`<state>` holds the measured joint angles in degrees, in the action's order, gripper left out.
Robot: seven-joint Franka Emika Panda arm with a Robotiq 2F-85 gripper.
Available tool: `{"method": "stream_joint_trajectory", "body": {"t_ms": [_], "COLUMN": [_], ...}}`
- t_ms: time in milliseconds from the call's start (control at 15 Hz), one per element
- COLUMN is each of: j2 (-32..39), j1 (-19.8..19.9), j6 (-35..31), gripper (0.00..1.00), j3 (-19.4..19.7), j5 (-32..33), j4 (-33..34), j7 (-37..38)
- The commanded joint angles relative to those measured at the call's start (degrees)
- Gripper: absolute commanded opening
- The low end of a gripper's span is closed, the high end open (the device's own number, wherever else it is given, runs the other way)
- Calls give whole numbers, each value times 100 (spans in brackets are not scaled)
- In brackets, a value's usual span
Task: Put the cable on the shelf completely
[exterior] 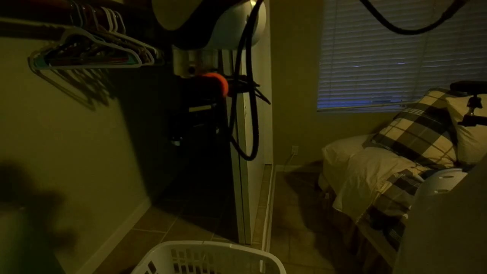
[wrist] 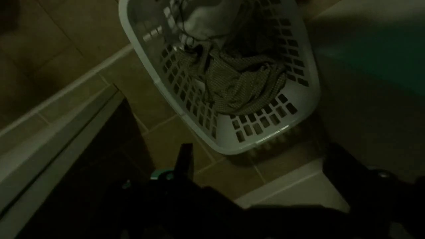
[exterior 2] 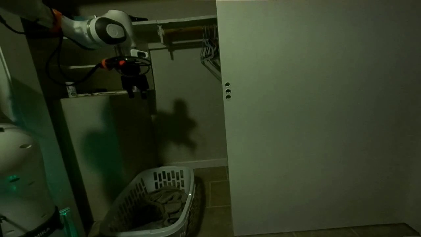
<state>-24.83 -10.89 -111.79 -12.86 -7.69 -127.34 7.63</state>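
The shelf (exterior 2: 187,19) is a long pale-edged board high in the dim closet, with a rod under it, in an exterior view. A small dark thing (exterior 2: 139,18) lies on top of it behind the arm; I cannot tell whether it is a cable. A drooping loop of cable can be made out by the arm. My gripper (exterior 2: 138,95) points down in front of the closet, lower than the shelf. It also shows in the wrist view (wrist: 260,154), with its fingers wide apart and nothing between them.
Hangers (exterior: 89,57) hang from the rod. A white slatted basket (exterior 2: 190,200) with clothes stands on the floor below. A sliding door (exterior 2: 315,115) covers the closet's side. A white bottle (exterior 2: 71,89) stands on a lower cabinet. The robot's black lead (exterior: 254,125) hangs in loops.
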Motion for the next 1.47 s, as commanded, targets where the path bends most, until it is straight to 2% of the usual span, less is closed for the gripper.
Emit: {"method": "stream_joint_trajectory", "body": {"t_ms": [0,267,333,867,1133,1400], "j2": [231,499,223,436,771,1318], "j1": [-351,-612,-566,-613,-645,-861], "j6": [-253,-517,-449,-477,-1198,-1415], "gripper": [100,100,100,100,100,100], "j3": [-230,-521,-461,-524,-564,-581], "j5": [-40,85,11,18,49,-269], "j4": [654,1193,876,1102,1745,2706], "j7": [-368,-603,-415,-538,-750,-1148]}}
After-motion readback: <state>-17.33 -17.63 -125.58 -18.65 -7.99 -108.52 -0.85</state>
